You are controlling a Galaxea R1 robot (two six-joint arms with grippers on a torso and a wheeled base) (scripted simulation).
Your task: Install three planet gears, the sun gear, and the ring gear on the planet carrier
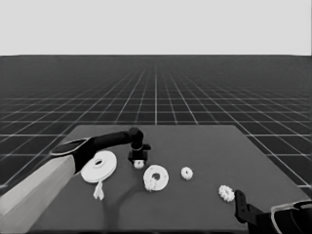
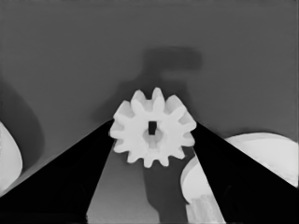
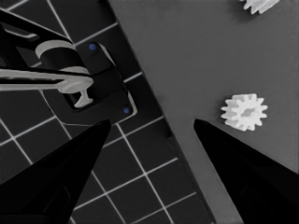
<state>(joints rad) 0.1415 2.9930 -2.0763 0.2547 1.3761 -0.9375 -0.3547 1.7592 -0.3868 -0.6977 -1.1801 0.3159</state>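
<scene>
White teeth sit squarely between the left gripper's two black fingers: a planet gear is clamped there, tooth tips touching the inner edge of each wedge. In the head view this left gripper hangs over the middle of the table with the gear at its tip, between the larger round part on its left and the smaller round part just to its right.

The smaller round part appears to carry one gear already, at its near rim. Two more gears lie loose: one just right of the smaller part, another near the right gripper, which waits at the table's near right corner with its fingers spread apart. A thin white piece lies near the larger part.

The step in hand looks like carrying a second gear to the smaller part. The next move calls for shifting right, lining the gear's square bore over a free post, then lowering without disturbing the seated gear.
</scene>
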